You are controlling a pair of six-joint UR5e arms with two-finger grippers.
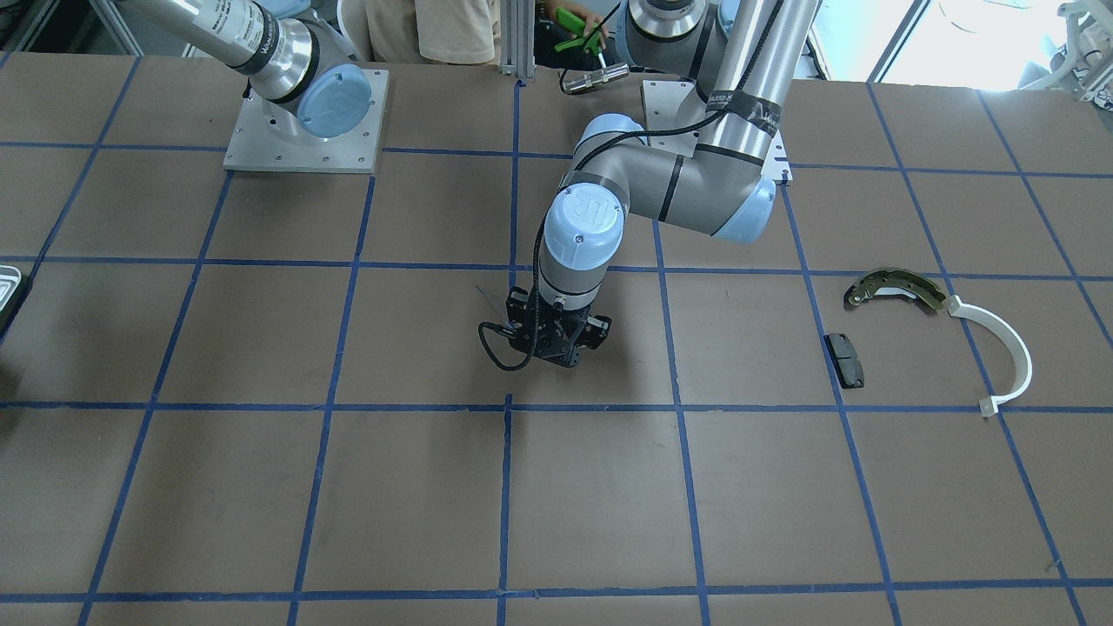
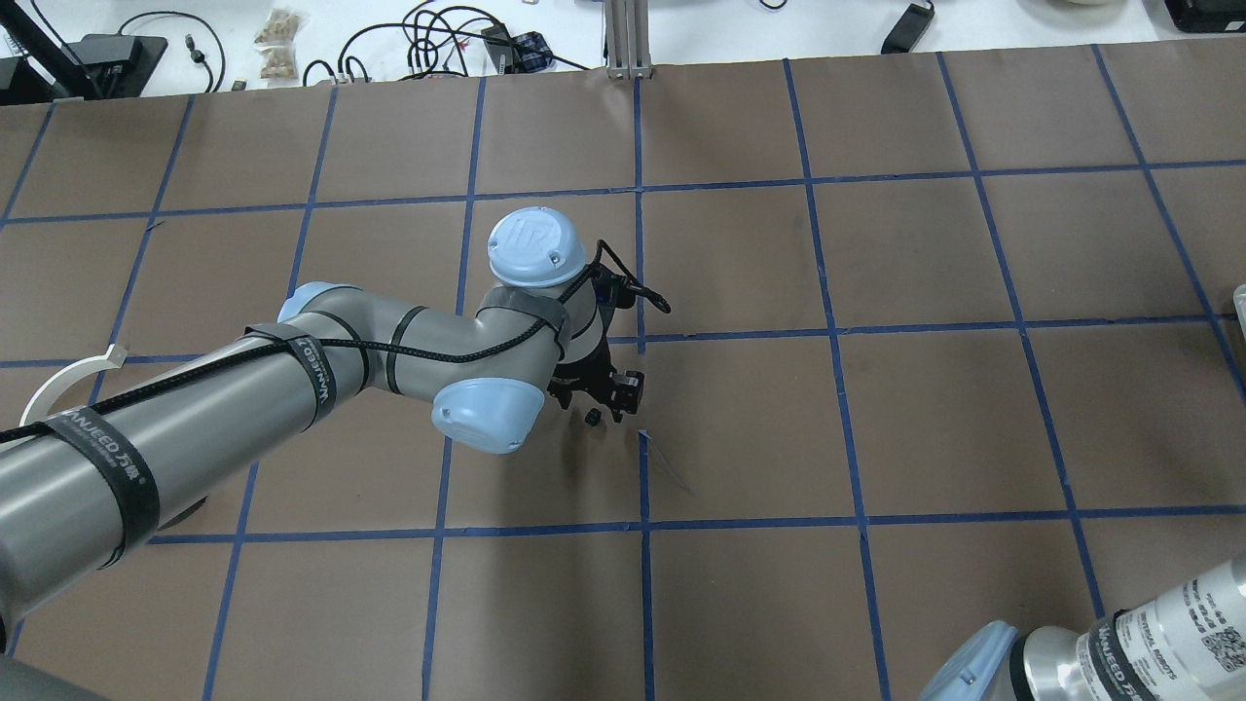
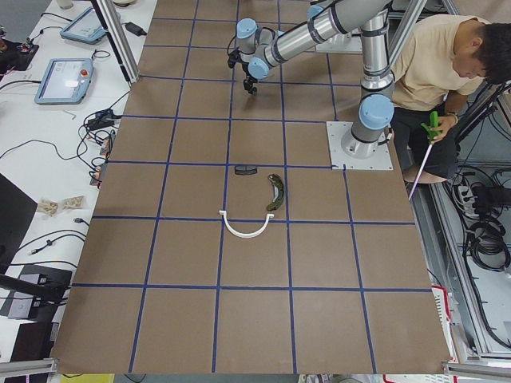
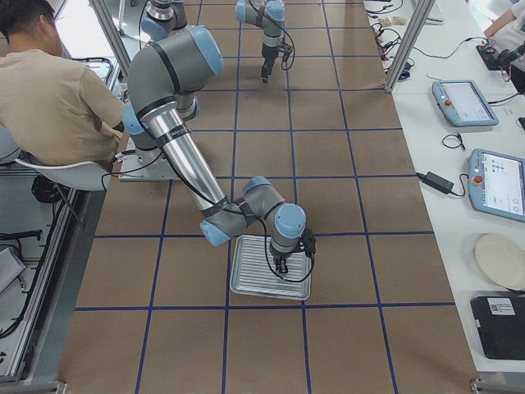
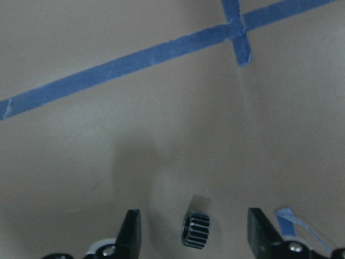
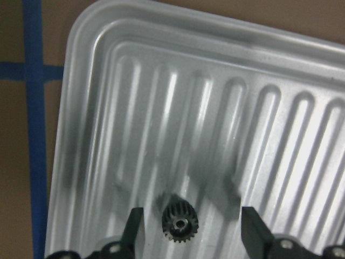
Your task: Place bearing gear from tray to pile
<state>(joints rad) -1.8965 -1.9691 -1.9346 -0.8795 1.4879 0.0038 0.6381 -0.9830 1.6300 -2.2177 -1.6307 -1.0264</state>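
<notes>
In the left wrist view, a small dark ribbed bearing gear (image 5: 195, 230) lies on the brown table between my left gripper's (image 5: 194, 212) open fingers, touching neither. It also shows from overhead (image 2: 592, 417), just beside that gripper (image 2: 605, 387) at the table's middle. The pile lies far off: a brass shoe (image 1: 896, 288), a white half-ring (image 1: 1002, 349) and a dark pad (image 1: 844, 359). My right gripper (image 6: 192, 210) is open, low over the ribbed silver tray (image 6: 81, 108), straddling a second dark toothed gear (image 6: 180, 221) that rests in it.
The tray's corner shows at the edge of the front view (image 1: 9, 287). Blue tape lines grid the brown table. A seated person (image 3: 435, 56) holding a green tool is behind the robot bases. Tablets and cables lie on the side bench (image 4: 492, 172).
</notes>
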